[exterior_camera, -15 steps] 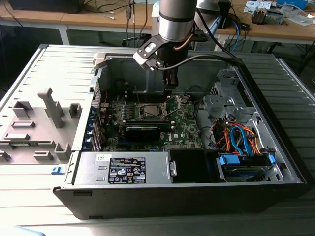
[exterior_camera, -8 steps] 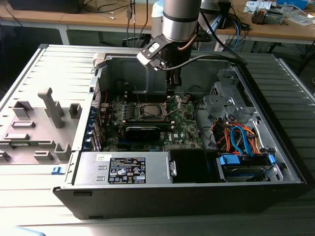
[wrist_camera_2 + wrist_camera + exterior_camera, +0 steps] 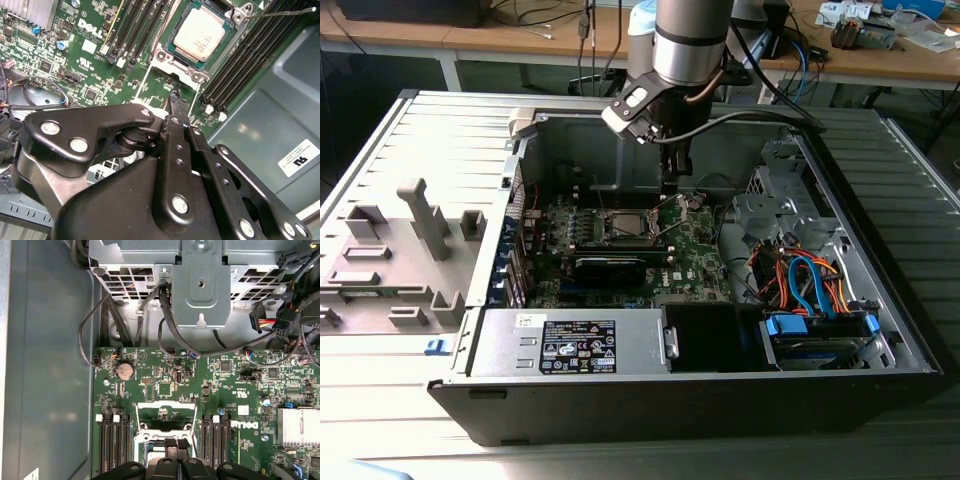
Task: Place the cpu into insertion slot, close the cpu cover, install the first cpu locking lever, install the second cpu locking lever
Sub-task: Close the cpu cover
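Note:
In the second wrist view the cpu (image 3: 202,31) lies pale-faced in the insertion slot (image 3: 625,228) on the green board. The silver cpu cover (image 3: 176,59) stands raised open beside the chip. A thin locking lever (image 3: 280,12) sticks out from the socket's corner, away from the board. My gripper (image 3: 175,100) hangs just beside the socket, its black fingers pressed together with nothing between them. In the exterior view the gripper (image 3: 677,190) stands just off the socket toward that view's right. The first wrist view shows the fingertips (image 3: 170,443) over the socket's edge (image 3: 165,432).
The board sits deep in an open computer case (image 3: 880,250). Black memory slots (image 3: 240,65) flank the socket on both sides. A drive cage (image 3: 200,280) with loose black cables, a power supply (image 3: 575,345) and a bundle of coloured wires (image 3: 800,280) crowd the case.

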`<state>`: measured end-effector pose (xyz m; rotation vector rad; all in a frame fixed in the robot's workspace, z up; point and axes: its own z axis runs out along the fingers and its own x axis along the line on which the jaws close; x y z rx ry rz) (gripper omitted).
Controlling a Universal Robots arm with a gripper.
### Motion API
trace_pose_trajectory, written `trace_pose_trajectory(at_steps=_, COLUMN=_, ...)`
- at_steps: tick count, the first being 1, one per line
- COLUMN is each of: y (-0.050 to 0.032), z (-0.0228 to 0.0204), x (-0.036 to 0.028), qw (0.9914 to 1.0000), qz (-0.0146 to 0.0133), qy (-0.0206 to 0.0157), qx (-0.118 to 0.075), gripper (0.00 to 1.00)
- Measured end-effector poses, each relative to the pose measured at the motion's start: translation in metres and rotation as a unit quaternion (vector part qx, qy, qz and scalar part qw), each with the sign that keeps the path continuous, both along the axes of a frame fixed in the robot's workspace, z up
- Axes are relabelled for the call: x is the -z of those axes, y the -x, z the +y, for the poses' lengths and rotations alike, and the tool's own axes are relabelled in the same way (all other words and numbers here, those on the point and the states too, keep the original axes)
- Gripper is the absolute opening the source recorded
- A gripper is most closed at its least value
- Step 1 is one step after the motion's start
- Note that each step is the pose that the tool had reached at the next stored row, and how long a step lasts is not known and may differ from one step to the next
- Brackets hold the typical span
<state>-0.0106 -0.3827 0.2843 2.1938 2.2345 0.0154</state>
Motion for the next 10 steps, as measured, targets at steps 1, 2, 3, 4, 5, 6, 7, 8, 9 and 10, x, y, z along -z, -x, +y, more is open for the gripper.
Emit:
trace_pose_trajectory(at_steps=1, y=-0.0003, z=0.0, x=0.0, qw=1.0, qz=0.0, qy=0.0, qx=0.0, gripper=0.11)
trace_pose_trajectory(at_steps=2, y=-0.0006, z=0.0, x=0.0001, qw=1.0, qz=0.0, qy=0.0, qx=0.0, gripper=0.11)
trace_pose_trajectory(at_steps=3, y=-0.001, z=0.0, x=0.0001, qw=1.0, qz=0.0, qy=0.0, qx=0.0, gripper=0.11)
trace_pose_trajectory(at_steps=4, y=-0.0013, z=0.0, x=0.0002, qw=1.0, qz=0.0, qy=0.0, qx=0.0, gripper=0.11)
trace_pose_trajectory(at_steps=5, y=-0.0019, z=0.0, x=0.0002, qw=1.0, qz=0.0, qy=0.0, qx=0.0, gripper=0.11)
trace_pose_trajectory(at_steps=6, y=-0.0022, z=0.0, x=0.0002, qw=1.0, qz=0.0, qy=0.0, qx=0.0, gripper=0.11)
trace_pose_trajectory(at_steps=7, y=-0.0027, z=0.0, x=0.0002, qw=1.0, qz=0.0, qy=0.0, qx=0.0, gripper=0.11)
trace_pose_trajectory(at_steps=8, y=-0.0032, z=0.0, x=0.0003, qw=1.0, qz=0.0, qy=0.0, qx=0.0, gripper=0.11)
trace_pose_trajectory(at_steps=9, y=-0.0037, z=0.0, x=0.0003, qw=1.0, qz=0.0, qy=0.0, qx=0.0, gripper=0.11)
trace_pose_trajectory(at_steps=10, y=-0.0042, z=0.0, x=0.0003, qw=1.0, qz=0.0, qy=-0.0001, qx=0.0, gripper=0.11)
